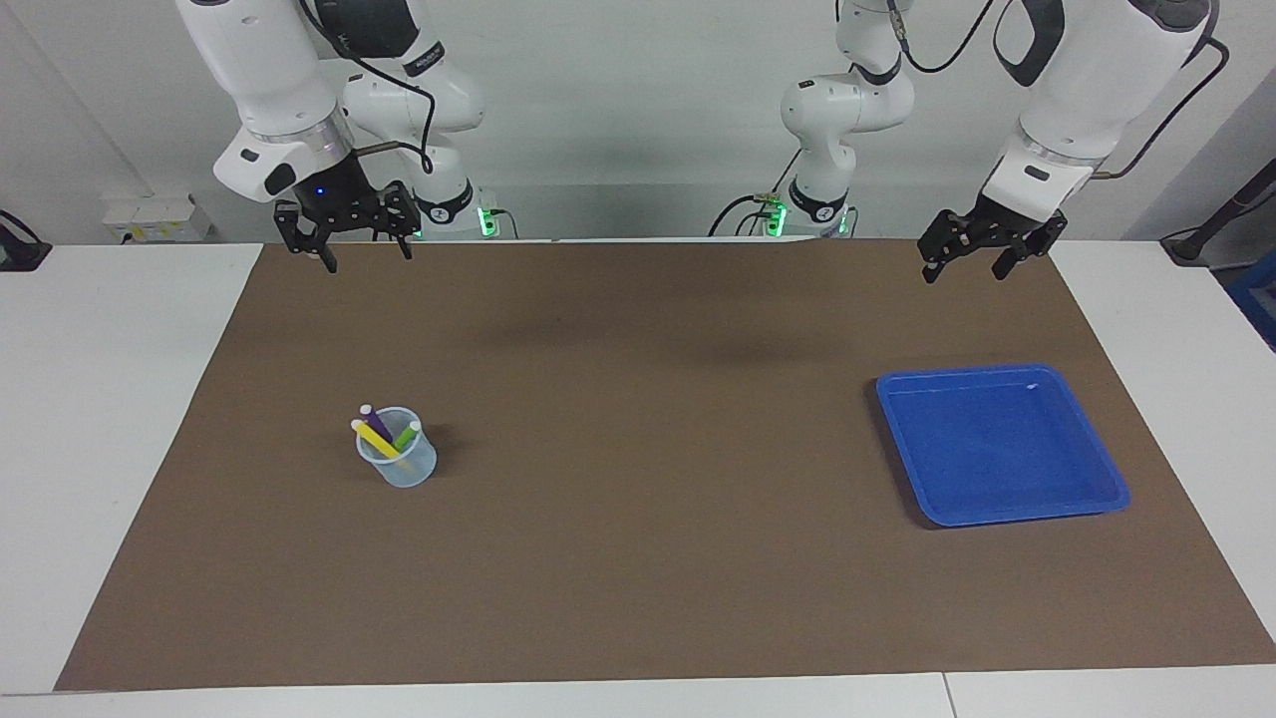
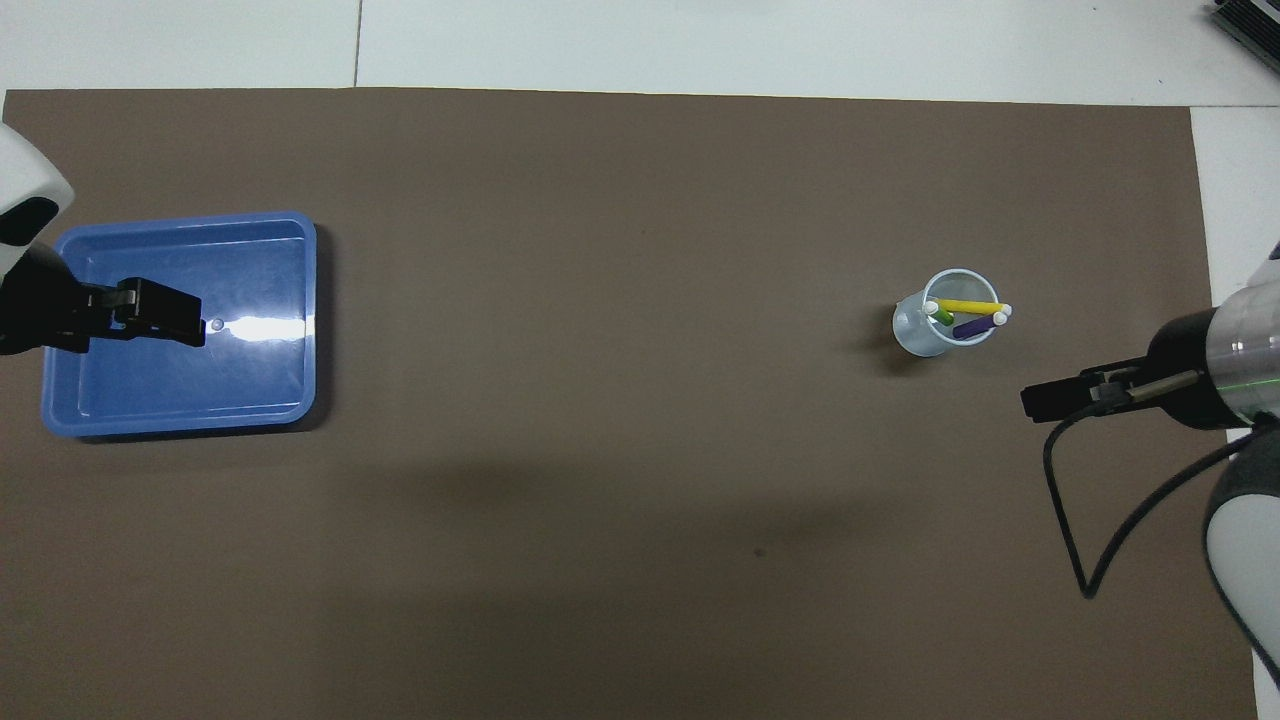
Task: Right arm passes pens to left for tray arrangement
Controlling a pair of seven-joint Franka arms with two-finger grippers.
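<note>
Three pens, yellow (image 1: pixel 376 439) (image 2: pixel 965 306), purple (image 1: pixel 375 422) (image 2: pixel 975 326) and green (image 1: pixel 406 435) (image 2: pixel 940 317), stand tilted in a small translucent cup (image 1: pixel 399 466) (image 2: pixel 925 335) toward the right arm's end of the table. The blue tray (image 1: pixel 1002 499) (image 2: pixel 180 415) lies empty toward the left arm's end. My right gripper (image 1: pixel 366 257) (image 2: pixel 1035 402), with a blue light above it, hangs open and empty high over the mat's edge near its base. My left gripper (image 1: pixel 967 267) (image 2: pixel 195 325) hangs open and empty, raised over the mat at the tray's end.
A brown mat (image 1: pixel 638 558) (image 2: pixel 640 500) covers most of the white table (image 1: pixel 110 379). A black cable (image 2: pixel 1090 530) loops down from the right arm. A blue object (image 1: pixel 1261 299) stands off the table at the left arm's end.
</note>
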